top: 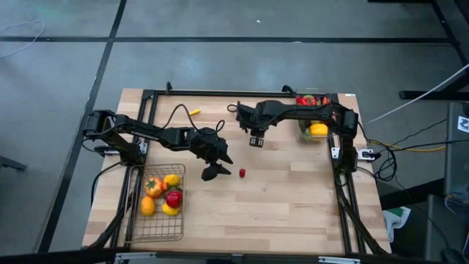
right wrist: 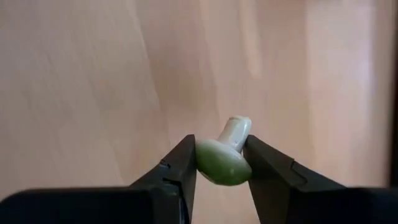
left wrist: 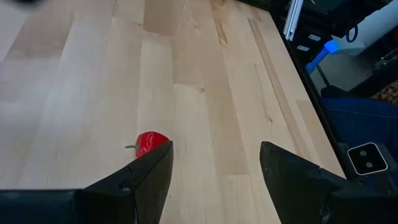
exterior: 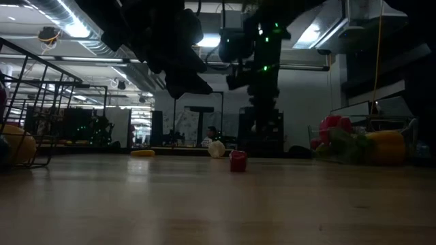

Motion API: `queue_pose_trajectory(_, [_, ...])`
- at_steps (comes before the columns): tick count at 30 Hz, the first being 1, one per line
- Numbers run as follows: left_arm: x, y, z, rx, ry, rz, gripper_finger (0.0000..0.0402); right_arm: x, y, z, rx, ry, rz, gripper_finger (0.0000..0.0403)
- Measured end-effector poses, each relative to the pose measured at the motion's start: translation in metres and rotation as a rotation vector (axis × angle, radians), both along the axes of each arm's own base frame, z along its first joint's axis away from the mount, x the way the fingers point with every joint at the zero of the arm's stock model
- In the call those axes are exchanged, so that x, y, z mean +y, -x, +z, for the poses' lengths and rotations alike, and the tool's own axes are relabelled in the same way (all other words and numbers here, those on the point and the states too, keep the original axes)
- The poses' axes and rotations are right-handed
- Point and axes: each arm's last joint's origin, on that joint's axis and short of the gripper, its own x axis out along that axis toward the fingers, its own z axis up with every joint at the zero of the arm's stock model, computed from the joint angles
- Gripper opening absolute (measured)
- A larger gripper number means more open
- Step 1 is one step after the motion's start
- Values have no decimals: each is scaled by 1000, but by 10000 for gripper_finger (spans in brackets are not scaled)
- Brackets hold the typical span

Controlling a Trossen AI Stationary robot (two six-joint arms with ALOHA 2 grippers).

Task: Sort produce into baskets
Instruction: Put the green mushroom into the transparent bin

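Observation:
A tiny red piece (top: 242, 173) lies on the wooden table; it also shows in the low view (exterior: 238, 160). My left gripper (top: 218, 167) hovers just left of it, open and empty; in the left wrist view the red piece (left wrist: 151, 142) lies beside one fingertip. My right gripper (top: 256, 139) is farther back, shut on a pale green mushroom-shaped piece (right wrist: 225, 157). The wire-mesh basket (top: 176, 227) at the near left holds several peppers and lemons. The clear bin (top: 302, 132) at the far right holds red, green and yellow produce. My right gripper pinches the mushroom-shaped piece by its rounded cap (right wrist: 214, 163) between its two fingertips, one on each side. The pale stem (right wrist: 238, 132) points away past the fingertips toward the table. The piece hangs clear of the table.
A small yellow piece (top: 194, 112) lies on the table at the far side, also in the low view (exterior: 143, 152). Bare wood spreads over the table's middle and near right. A black frame (top: 242, 93) runs along the far edge and both sides.

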Motion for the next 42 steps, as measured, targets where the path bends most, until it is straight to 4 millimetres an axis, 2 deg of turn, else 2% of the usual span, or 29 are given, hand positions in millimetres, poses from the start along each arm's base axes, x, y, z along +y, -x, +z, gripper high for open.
queue_pose_trajectory(6, [0, 0, 0, 0, 0, 0, 237, 1, 10, 35, 144, 22, -34, 118])
queue_pose_trajectory(12, [0, 0, 0, 0, 0, 0, 237, 2, 26, 52, 315, 104, -45, 118])
queue_pose_trajectory(16, [0, 0, 0, 0, 1, 0, 237, 0, 36, 53, 416, 120, -56, 118])
queue_pose_trajectory(22, [0, 0, 0, 1, 1, 0, 237, -13, 49, 53, 418, 115, -129, 118])
queue_pose_trajectory(26, [0, 0, 0, 6, 1, 0, 237, -20, 70, 54, 437, 95, -178, 118])
queue_pose_trajectory(30, [0, 0, 0, 4, -3, -2, 237, -23, 102, 56, 453, 80, -243, 118])
queue_pose_trajectory(35, [1, 0, 0, 4, -18, 17, 237, -24, 138, 49, 501, 54, -300, 118])
queue_pose_trajectory(38, [2, 0, -1, 4, -35, 42, 237, -22, 151, 42, 527, 19, -315, 118])
queue_pose_trajectory(42, [3, 0, -1, 7, -62, 90, 237, -18, 156, 30, 571, -9, -304, 118])
